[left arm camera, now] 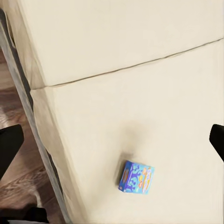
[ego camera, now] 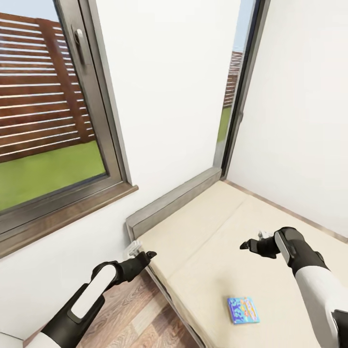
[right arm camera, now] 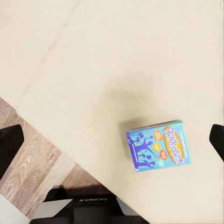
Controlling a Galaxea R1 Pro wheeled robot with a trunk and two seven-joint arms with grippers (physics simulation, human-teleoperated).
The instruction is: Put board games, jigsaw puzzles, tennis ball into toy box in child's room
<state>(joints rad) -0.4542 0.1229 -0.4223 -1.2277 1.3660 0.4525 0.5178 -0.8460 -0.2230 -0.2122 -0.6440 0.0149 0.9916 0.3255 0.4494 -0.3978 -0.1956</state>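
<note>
Beige mattress of the bed (ego camera: 227,232) is stretching out ahead of me, under a grey-framed window (ego camera: 63,121). I am holding the right gripper (ego camera: 252,245) above it, fingers spread wide and carrying nothing; the left gripper (ego camera: 145,256) is hanging over the bed's edge, equally wide and empty. One blue board game (right arm camera: 158,151) is lying flat below and nearer me than the right gripper. I am judging the risk: descending off-centre could shove the thin box along the soft mattress instead of pinching it.
</note>
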